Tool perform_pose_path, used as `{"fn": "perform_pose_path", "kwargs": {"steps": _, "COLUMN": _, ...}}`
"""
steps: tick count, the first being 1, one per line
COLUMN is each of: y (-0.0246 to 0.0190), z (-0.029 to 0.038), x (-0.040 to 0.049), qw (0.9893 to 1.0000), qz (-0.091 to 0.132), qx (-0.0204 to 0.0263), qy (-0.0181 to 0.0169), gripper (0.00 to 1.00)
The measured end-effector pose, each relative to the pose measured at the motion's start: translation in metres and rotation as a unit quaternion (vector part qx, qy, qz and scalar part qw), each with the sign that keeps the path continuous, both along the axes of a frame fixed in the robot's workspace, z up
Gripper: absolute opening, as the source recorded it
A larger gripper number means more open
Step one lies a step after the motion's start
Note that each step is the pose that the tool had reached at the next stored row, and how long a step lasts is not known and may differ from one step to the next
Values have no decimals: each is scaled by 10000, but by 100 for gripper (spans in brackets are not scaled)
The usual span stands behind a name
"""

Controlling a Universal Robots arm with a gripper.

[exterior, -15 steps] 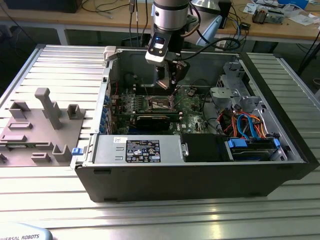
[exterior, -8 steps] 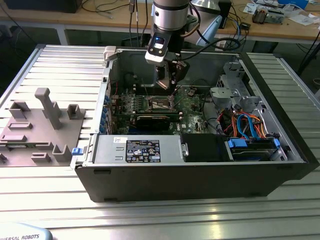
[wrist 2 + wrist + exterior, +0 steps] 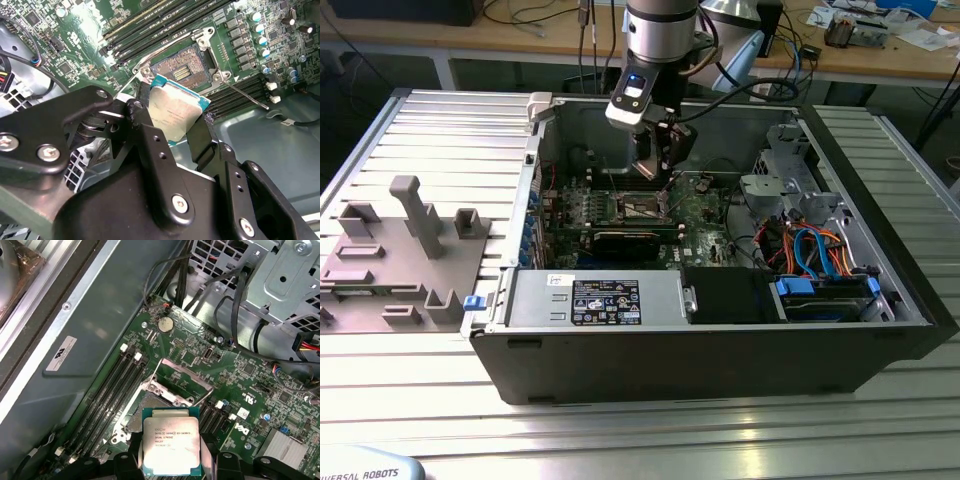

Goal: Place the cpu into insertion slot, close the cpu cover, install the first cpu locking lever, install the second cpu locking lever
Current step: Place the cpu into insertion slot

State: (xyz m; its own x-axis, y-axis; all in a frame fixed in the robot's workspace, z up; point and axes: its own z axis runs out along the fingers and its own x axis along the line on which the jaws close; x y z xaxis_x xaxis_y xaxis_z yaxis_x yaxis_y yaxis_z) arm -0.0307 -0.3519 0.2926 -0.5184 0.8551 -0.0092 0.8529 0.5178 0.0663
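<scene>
Cpu [image 3: 171, 445], gripped by two opposite edges in the hand [image 3: 174, 117], which is closed only to the chip's width, hangs just above the open insertion slot [image 3: 182, 70], seemingly not touching it.

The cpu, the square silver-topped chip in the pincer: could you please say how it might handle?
Probably stiff and light: the flat silver-topped cpu sits unbent, gripped at two edges by the black pincer. Its smooth metal top looks slippery, so it may slip.
</scene>
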Motion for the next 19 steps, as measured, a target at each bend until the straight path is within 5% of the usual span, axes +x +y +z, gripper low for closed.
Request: {"fn": "perform_pose_path", "kwargs": {"steps": 19, "y": 0, "z": -12, "x": 0, "qw": 9995, "qz": -319, "qx": 0, "qy": 0, "gripper": 54}}
